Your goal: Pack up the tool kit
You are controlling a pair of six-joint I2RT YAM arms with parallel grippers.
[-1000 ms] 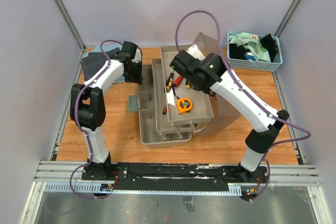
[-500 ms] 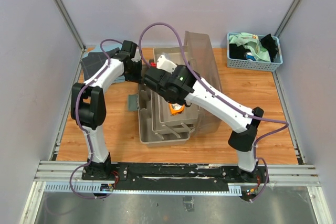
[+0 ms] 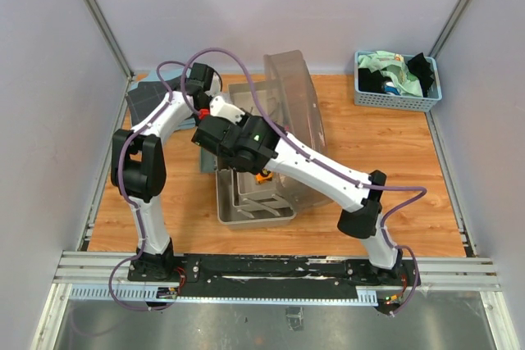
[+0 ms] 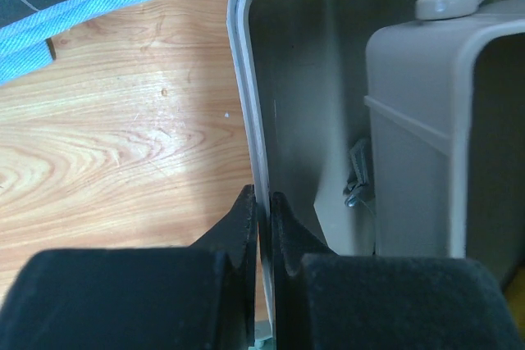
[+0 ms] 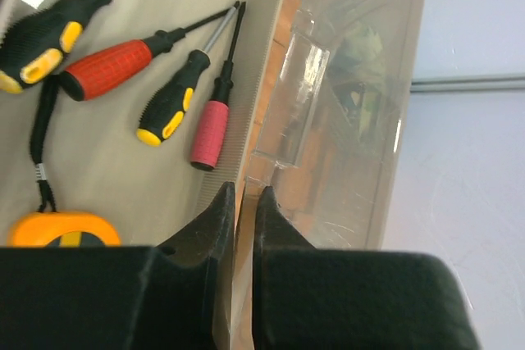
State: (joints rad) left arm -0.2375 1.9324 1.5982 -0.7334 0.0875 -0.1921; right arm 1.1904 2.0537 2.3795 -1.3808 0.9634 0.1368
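At the desk's (image 3: 410,170) centre stands the grey-beige toolbox (image 3: 254,212), its translucent lid (image 3: 291,92) raised on the 2 o'clock side. The left arm's jaws are clenched on the thin rim of its wall at the 10 o'clock corner. The right arm's jaws are pinched tight on the edge of a fold-out tray (image 5: 123,170), just beside the lid, and on that tray lie small screwdrivers (image 5: 172,104), a red-handled tool (image 5: 107,65) and the orange tape measure (image 5: 61,231).
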